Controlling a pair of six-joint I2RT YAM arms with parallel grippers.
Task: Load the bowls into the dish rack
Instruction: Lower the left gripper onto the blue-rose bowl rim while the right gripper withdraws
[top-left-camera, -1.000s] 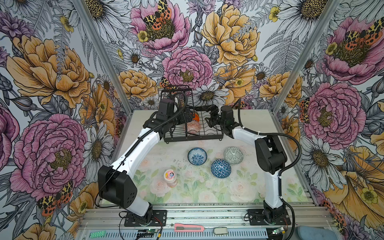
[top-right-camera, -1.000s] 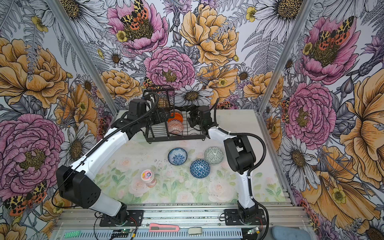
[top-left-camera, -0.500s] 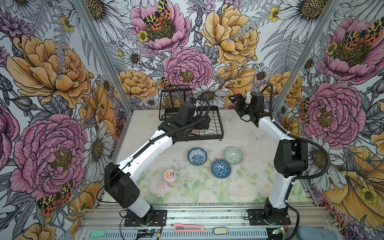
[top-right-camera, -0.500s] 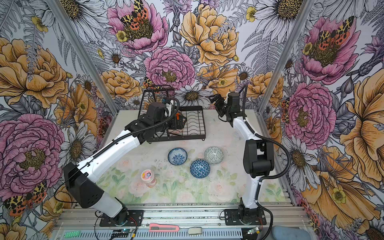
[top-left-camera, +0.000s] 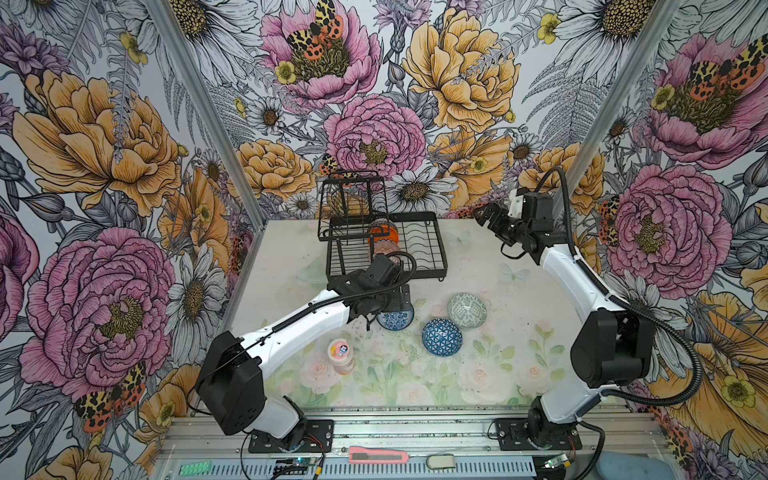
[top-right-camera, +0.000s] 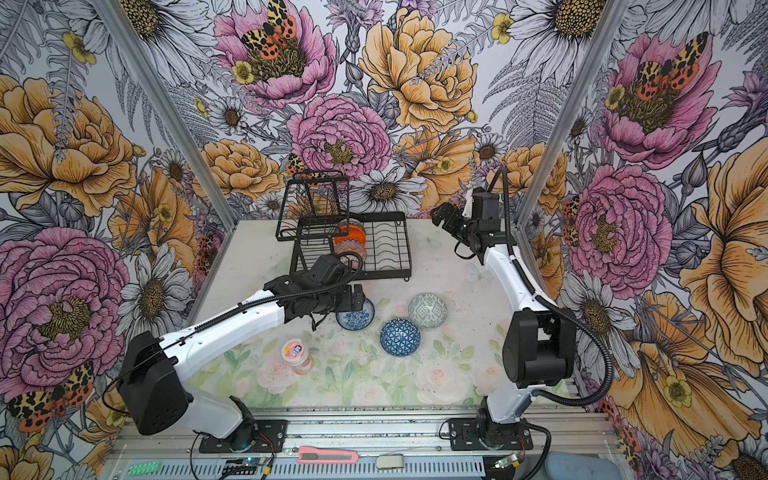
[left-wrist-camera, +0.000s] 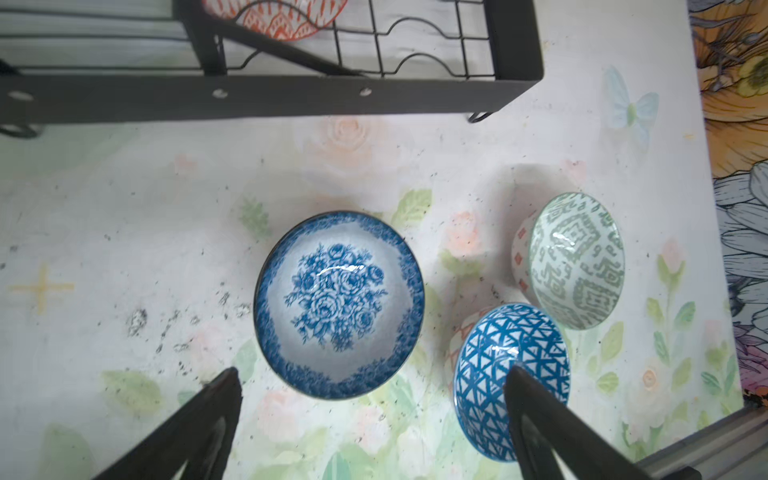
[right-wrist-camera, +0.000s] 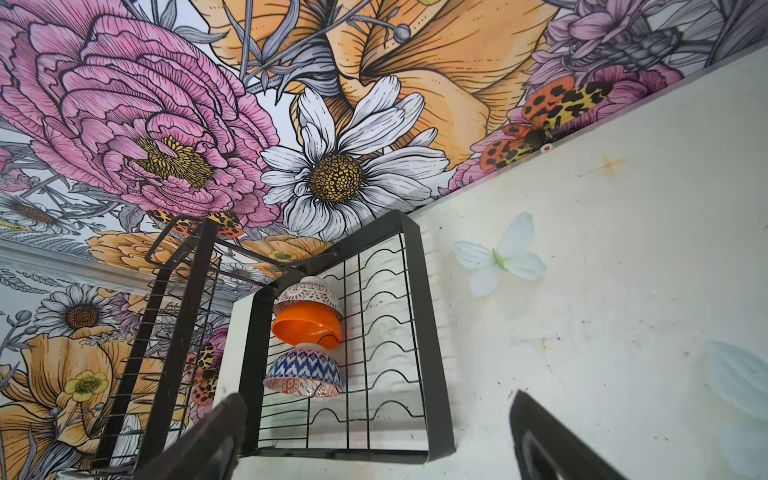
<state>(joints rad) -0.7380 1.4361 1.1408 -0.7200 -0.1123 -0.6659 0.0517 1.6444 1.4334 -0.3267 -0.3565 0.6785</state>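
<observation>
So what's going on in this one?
Two arms are loading bowls into the dish rack, where an orange bowl and two patterned ones already sit. The left gripper hovers over the white-blue floral bowl, jaws open. The right gripper is raised beside the rack, open and empty. The dark blue bowl and grey-green bowl wait on the table.

Left arm (top-left-camera: 299, 328) and right arm (top-left-camera: 577, 274): white links, black joints; ribbed black cables (top-left-camera: 681, 365); left gripper (left-wrist-camera: 372, 372) and right gripper (right-wrist-camera: 378, 397) have tapered black fingers (left-wrist-camera: 540, 415).
</observation>
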